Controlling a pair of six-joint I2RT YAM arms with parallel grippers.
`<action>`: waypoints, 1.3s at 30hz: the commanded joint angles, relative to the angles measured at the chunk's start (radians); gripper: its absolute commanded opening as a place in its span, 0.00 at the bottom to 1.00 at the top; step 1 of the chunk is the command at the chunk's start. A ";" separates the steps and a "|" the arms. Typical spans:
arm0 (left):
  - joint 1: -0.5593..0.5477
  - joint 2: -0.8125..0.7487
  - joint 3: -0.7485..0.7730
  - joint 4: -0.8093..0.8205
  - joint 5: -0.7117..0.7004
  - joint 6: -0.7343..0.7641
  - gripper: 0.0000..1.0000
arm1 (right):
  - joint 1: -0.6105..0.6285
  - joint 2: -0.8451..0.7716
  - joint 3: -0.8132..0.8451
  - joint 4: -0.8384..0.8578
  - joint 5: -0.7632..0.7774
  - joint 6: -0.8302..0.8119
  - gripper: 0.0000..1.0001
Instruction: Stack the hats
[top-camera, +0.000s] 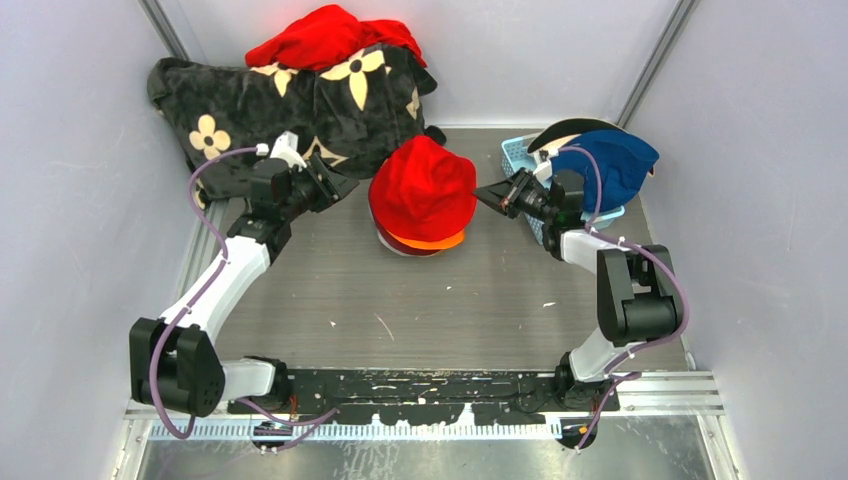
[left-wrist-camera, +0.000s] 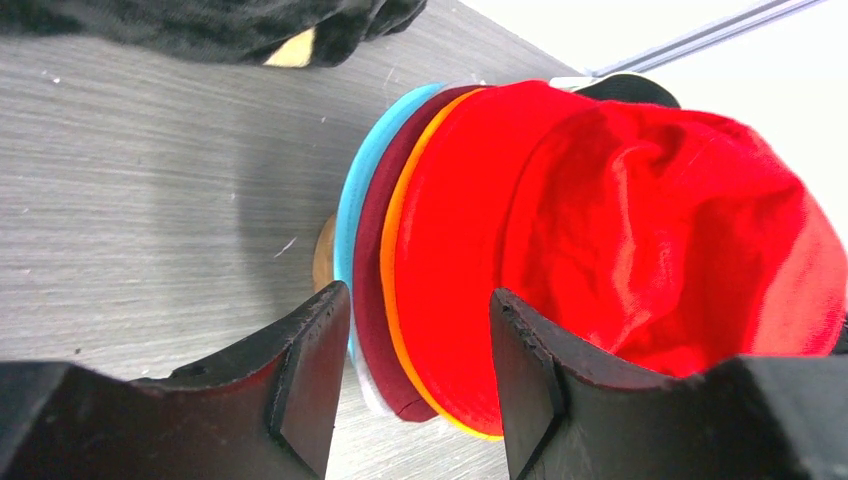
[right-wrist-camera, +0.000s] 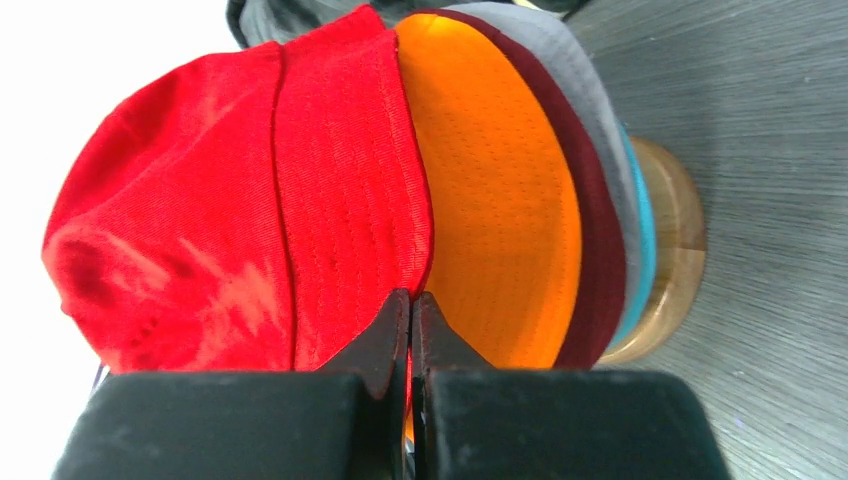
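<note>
The hats, soft cloth bucket hats, sit as one pile (top-camera: 423, 200) in the middle of the grey ribbed surface (top-camera: 450, 300), on a round wooden stand (right-wrist-camera: 675, 250). A bright red hat (top-camera: 422, 185) is on top, with orange, maroon, grey and teal brims layered under it. One royal blue cloth hat (top-camera: 610, 165) waits at the far right, draped over a pale blue plastic basket (top-camera: 515, 152).

We judge the step in hand to be seating the red hat squarely. The right jaws are closed, their tips pinching the right edge of the red brim (right-wrist-camera: 350, 230). The left jaws stand about half open and empty, just left of the pile.

To do this well, we would keep the right grip light and low so the stand does not tip. We would bring the left jaws in as a brace on the opposite brim, then check that the brims lie even before fetching the blue hat.
</note>
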 joint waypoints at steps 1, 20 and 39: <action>-0.005 0.034 0.009 0.145 0.054 -0.036 0.54 | -0.003 0.022 0.070 -0.133 0.038 -0.124 0.01; -0.009 0.246 -0.002 0.419 0.222 -0.196 0.54 | 0.033 0.096 0.154 -0.143 0.005 -0.181 0.01; -0.007 0.310 -0.045 0.537 0.265 -0.235 0.05 | 0.042 0.103 0.154 -0.133 0.010 -0.181 0.01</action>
